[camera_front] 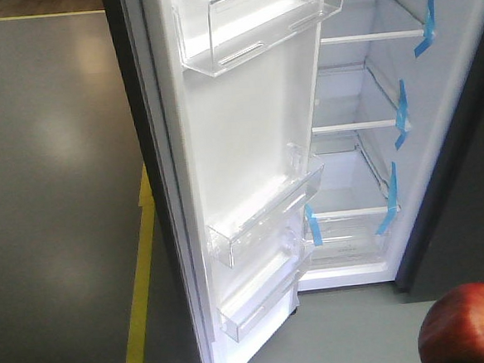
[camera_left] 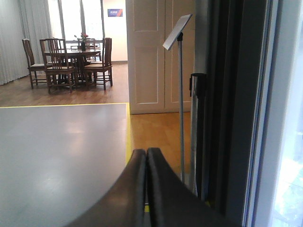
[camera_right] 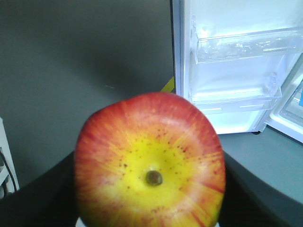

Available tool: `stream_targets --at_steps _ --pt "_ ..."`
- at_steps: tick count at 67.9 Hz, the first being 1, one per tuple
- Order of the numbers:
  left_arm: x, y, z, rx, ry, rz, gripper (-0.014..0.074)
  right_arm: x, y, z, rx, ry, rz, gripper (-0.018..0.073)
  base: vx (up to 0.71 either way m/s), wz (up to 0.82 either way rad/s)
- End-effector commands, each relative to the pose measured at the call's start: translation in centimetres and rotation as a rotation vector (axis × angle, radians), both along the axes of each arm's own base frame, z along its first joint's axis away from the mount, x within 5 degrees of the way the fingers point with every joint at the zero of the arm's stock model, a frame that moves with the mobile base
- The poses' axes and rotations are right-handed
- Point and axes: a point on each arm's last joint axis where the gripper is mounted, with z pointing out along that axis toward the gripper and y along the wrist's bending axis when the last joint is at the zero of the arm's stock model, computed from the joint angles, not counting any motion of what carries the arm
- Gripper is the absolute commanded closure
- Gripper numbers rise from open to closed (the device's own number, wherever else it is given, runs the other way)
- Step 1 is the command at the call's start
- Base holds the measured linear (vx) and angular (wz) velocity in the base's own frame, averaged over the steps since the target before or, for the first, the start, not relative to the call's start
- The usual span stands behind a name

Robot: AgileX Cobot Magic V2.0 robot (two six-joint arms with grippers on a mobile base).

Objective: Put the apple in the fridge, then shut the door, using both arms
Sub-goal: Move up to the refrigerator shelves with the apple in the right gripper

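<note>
Firm, smooth and light but easily bruised, the apple (camera_right: pixel 149 163) sits pinched across its widest girth in the right gripper (camera_right: pixel 150 210), outside the open fridge (camera_front: pixel 367 181) near its bottom front edge, while the left gripper (camera_left: pixel 147 163), pressed together and empty, hangs near the door (camera_front: pixel 248 148).

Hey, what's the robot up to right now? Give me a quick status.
Left gripper shut, empty. Right gripper shut on the apple, outside the fridge. Door wide open; nothing seen blocking the shelves.
</note>
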Motion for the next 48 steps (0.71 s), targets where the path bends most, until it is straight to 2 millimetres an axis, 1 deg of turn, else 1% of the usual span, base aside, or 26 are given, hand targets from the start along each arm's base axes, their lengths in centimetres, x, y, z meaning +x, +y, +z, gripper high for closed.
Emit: stream_targets --at_steps 1,48 --pt "-0.04 -0.08 -0.19 -0.012 -0.063 -0.01 0.0602 0.25 0.19 1.25 0.058 -0.067 -0.007 0.0347 0.05 0.02" --pt "-0.04 -0.08 -0.19 -0.012 -0.063 -0.01 0.0602 0.25 0.19 1.25 0.058 -0.067 -0.007 0.0347 0.04 0.02"
